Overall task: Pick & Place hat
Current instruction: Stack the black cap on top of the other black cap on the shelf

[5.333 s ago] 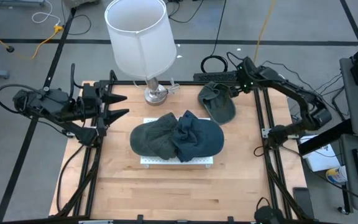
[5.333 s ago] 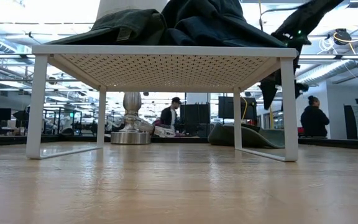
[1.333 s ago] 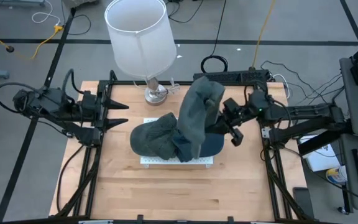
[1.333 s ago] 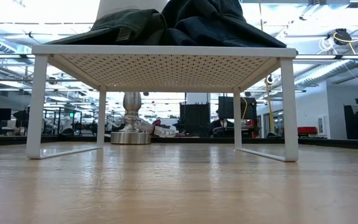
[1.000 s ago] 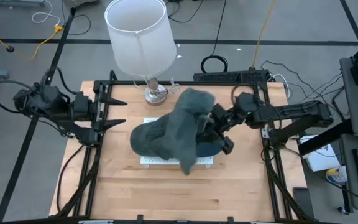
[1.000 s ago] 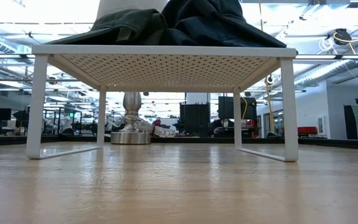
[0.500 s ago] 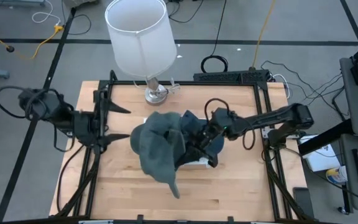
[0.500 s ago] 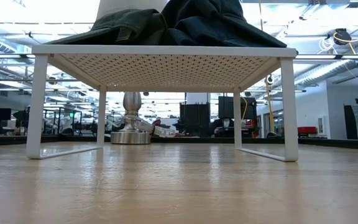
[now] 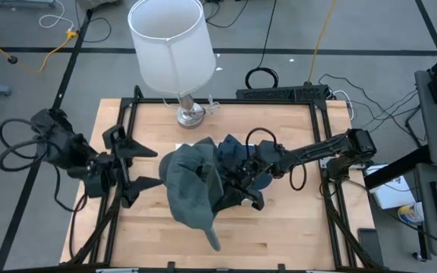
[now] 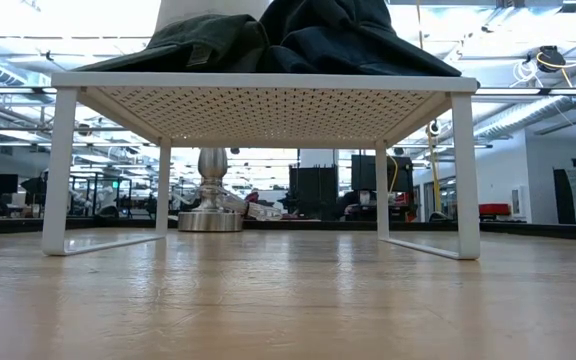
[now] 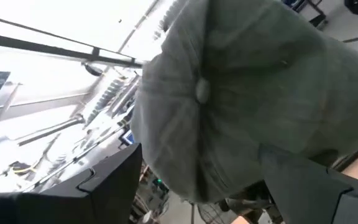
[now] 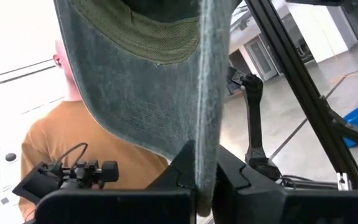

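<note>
A grey-green cap [image 9: 192,189] hangs over the near left part of the white rack [image 10: 268,82], with its brim [image 9: 211,236] toward the near edge. My right gripper [image 9: 231,189] is shut on it, reaching in from the table's right. My left gripper [image 9: 152,167] stands open just left of the cap. In its wrist view the cap's crown button [image 11: 201,92] faces it between the fingers, and I see no touch. Other dark hats [image 10: 268,40] lie piled on the rack's top. My right gripper pinches the cap's lower edge [image 12: 202,158] between its two fingers, with the cap's green-banded inside turned toward the wrist. The fingers come roughly level from the table's right. The cap is lifted clear, its crown facing left and its brim drooping toward the near edge.
A white-shaded lamp [image 9: 169,45] stands on its metal base [image 9: 190,115] at the far edge behind the rack. Black frame rails [image 9: 325,152] run along both table sides. Bare wood [image 9: 226,243] lies near the front. A person in an orange shirt [image 12: 73,143] shows beyond the table.
My right gripper has carried the cap from the table behind the rack toward the table's left and near edge and well up, rolling so the crown faces left. My left gripper has swung toward the near edge and rolled about its own axis.
</note>
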Tool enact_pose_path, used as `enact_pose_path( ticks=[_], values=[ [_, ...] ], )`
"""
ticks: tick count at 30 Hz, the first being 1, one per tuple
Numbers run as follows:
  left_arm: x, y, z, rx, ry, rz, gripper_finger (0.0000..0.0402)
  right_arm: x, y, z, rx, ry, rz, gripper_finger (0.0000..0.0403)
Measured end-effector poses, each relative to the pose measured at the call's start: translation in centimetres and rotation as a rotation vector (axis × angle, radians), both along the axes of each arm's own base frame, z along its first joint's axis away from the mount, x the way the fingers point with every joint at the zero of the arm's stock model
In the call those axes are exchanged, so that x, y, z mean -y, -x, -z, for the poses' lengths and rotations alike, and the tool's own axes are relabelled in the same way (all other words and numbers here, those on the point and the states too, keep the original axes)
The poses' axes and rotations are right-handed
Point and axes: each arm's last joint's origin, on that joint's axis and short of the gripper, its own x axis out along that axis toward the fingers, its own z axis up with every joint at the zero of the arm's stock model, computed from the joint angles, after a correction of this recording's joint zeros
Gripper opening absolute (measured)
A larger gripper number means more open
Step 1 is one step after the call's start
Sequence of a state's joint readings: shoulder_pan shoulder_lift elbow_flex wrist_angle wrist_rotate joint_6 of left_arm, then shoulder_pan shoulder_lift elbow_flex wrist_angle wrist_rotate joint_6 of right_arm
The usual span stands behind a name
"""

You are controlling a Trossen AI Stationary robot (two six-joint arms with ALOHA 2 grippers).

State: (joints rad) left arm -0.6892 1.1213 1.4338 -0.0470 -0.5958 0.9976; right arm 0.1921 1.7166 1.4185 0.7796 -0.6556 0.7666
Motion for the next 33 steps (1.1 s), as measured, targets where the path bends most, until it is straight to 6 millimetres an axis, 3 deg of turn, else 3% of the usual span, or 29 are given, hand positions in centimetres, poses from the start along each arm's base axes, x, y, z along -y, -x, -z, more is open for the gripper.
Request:
enact_pose_path(
  ticks=[7,18,33],
  values=[
    [2.0,-1.2,0.3,0.026,-0.021,-0.086,0.0326,0.0,0.0,0.1,-0.011,-0.005,0.0,0.0004],
    [3.3,-2.5,0.3,0.092,-0.013,-0.133,0.0315,0.0,-0.1,0.3,-0.037,0.0,0.002,0.0005],
    [3.9,-3.1,0.9,0.071,-0.053,-0.121,0.0133,-0.1,-0.2,0.5,-0.057,0.01,0.007,0.0006]
  ],
)
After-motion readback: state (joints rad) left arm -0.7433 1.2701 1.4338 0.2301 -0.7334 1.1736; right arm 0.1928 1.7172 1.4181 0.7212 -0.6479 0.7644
